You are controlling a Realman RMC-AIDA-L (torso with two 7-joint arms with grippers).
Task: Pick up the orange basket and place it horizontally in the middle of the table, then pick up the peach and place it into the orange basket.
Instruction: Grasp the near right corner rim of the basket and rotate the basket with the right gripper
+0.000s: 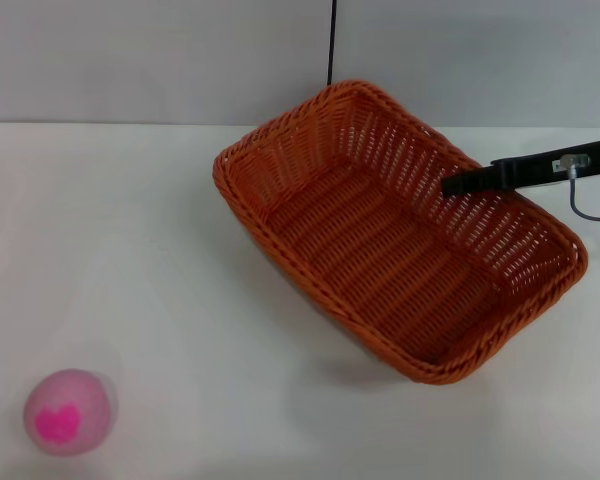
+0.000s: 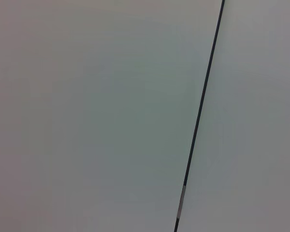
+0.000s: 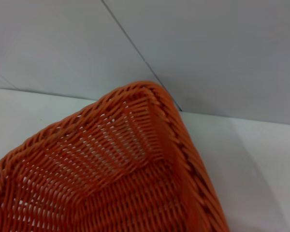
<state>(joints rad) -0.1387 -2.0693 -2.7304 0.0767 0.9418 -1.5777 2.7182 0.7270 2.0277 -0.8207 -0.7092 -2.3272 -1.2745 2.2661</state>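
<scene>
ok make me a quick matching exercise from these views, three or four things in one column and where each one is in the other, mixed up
Things:
1. orange basket
2. peach
3. right gripper
4. table

Places:
A. near left corner of the table
B. over the basket's right-hand long wall
C. lying diagonally, right of the table's centre
D. underneath both the basket and the peach

Pairs: 1-C, 2-A, 3-B, 4-D
</scene>
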